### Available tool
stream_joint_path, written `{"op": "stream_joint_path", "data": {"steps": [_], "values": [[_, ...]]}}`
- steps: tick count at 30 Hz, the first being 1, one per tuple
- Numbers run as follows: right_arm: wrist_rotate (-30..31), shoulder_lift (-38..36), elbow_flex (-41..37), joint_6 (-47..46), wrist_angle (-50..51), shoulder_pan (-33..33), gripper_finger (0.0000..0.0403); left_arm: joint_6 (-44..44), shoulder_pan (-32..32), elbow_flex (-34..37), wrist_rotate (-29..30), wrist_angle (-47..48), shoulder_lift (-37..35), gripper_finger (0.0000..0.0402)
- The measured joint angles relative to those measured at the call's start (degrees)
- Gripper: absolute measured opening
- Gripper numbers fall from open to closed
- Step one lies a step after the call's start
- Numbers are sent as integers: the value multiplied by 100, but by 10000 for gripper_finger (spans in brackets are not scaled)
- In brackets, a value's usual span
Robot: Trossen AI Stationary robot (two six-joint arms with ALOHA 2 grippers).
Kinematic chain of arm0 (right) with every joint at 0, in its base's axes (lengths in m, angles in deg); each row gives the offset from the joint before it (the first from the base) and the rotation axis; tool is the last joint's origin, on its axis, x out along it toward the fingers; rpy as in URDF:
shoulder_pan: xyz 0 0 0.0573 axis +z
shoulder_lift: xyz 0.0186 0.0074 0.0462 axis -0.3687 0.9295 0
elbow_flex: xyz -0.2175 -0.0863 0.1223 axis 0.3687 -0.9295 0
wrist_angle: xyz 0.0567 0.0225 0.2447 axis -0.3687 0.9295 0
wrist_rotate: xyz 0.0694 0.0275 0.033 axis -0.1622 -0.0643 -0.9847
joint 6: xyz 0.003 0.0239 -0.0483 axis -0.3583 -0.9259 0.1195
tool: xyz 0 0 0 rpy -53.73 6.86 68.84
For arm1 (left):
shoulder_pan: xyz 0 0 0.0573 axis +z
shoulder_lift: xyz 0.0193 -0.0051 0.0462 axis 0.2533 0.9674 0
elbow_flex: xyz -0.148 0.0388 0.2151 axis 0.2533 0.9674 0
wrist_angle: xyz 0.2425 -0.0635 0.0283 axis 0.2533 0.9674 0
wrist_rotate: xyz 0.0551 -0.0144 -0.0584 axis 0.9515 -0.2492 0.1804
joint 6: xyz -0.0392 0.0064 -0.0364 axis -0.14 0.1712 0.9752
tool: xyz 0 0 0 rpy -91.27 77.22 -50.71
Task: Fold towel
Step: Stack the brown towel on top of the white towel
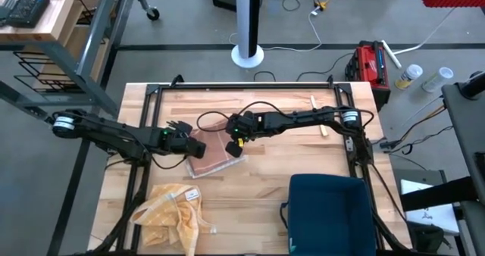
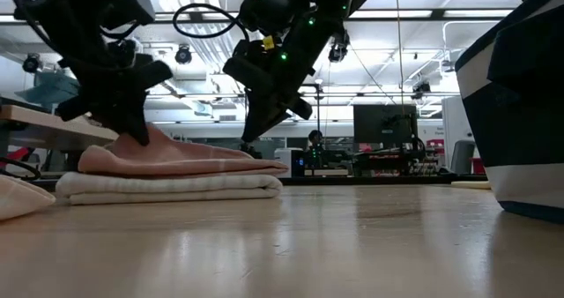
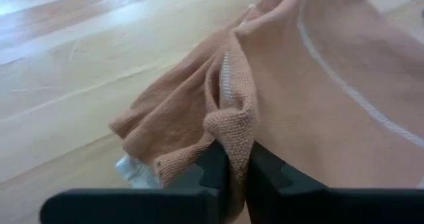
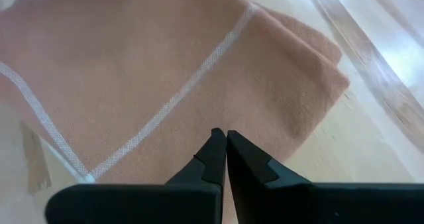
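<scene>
A salmon towel with thin white stripes (image 1: 214, 151) lies folded on top of a folded white towel (image 2: 167, 188) at the middle of the table. My left gripper (image 1: 189, 144) is at the salmon towel's left edge, shut on a bunch of its cloth (image 3: 232, 121). My right gripper (image 4: 222, 134) is shut and points down over the towel's right part (image 1: 239, 150), with nothing between its fingers. My left gripper pinches a gathered ridge of the salmon towel's left edge (image 3: 233, 128) between its two fingers, slanting down from the table's left. The pinched cloth stands up in a small peak (image 2: 152, 137); the rest lies flat on the white towel. My right gripper's shut tips (image 2: 250, 142) are clear above the towel's top; they do not touch it.
A crumpled yellow cloth (image 1: 170, 210) lies at the near left. A dark blue bin (image 1: 330, 210) stands at the near right. A black cable on my right arm loops (image 1: 212, 120) above the towels. Bare wood lies between the towels and the near edge.
</scene>
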Motion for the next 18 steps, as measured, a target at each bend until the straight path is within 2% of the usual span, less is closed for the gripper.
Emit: {"op": "stream_joint_path", "data": {"steps": [5, 8, 18], "values": [[0, 0, 0, 0, 113, 0, 8, 327, -33, -55, -53, 635, -129, 6], [0, 2, 0, 0, 79, 0, 8, 564, -33, -35, -98, 1078, -121, 9], [0, 66, 0, 0, 68, 0, 8, 751, -33, 94, -170, 1091, 183, 18]]}}
